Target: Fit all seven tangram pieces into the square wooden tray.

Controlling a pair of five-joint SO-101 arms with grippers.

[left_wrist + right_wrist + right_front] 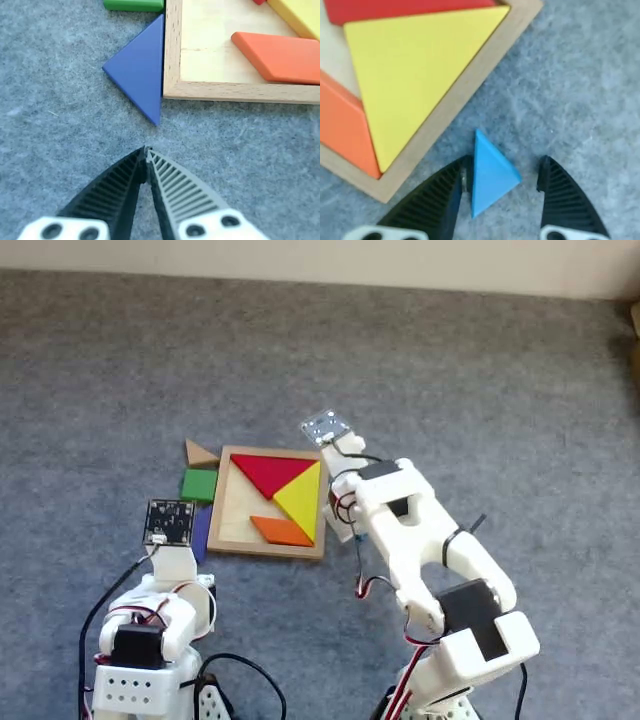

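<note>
The square wooden tray holds a red triangle, a yellow triangle and an orange parallelogram. A dark blue triangle lies against the tray's outer edge, with a green square and a tan triangle beside it. My left gripper is shut just short of the dark blue triangle's corner. My right gripper is open around a small light blue triangle lying on the carpet beside the tray.
Grey carpet covers the whole surface, with free room beyond and to the right of the tray. The right arm reaches along the tray's right side.
</note>
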